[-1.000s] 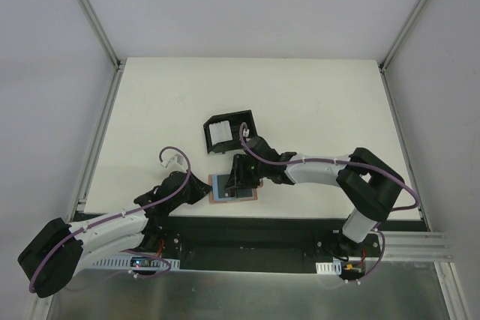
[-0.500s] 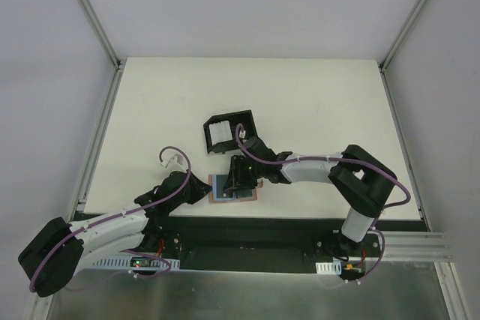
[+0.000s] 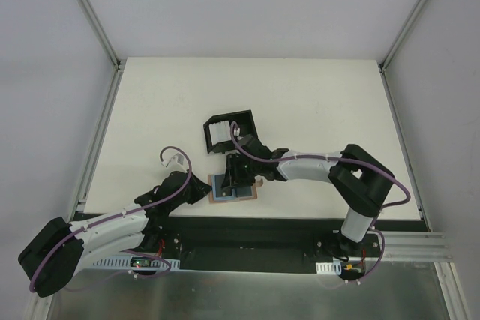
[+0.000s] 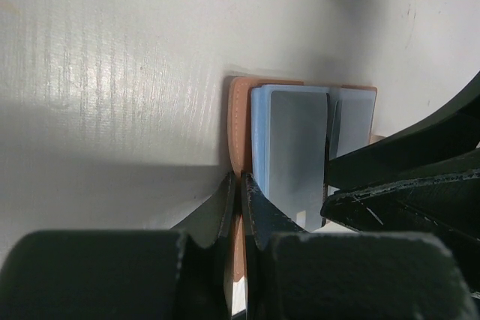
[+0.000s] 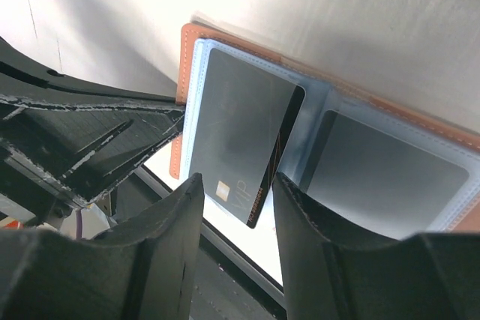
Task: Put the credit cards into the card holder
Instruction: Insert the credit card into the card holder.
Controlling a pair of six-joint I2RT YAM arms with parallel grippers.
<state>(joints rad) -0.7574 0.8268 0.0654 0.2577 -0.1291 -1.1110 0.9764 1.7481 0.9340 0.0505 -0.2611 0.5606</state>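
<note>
Wallet point(image 4: 238, 129) near table point(image 3: 300, 95) edge, left gripper point(image 4: 240, 183) pinching

This was a robotics lab cell, not a lived-in room. A plain white worktop point(image 3: 300, 95) sat inside a frame of bare aluminium posts point(image 3: 90, 16), closed in on three sides by blank pale grey panels point(image 3: 247, 5). Two small black-and-white robot arms, the left arm point(image 3: 112, 226) and the right arm point(image 3: 315, 166), were bolted side by side to a black mounting rail point(image 3: 247, 234) at the near edge. Purple cables point(image 3: 176, 157) ran loose along both. A sheet of brushed metal point(image 3: 247, 294) lay in front of the rail, and small electronics boards point(image 3: 142, 263) with wiring sat at the arm bases.
</note>
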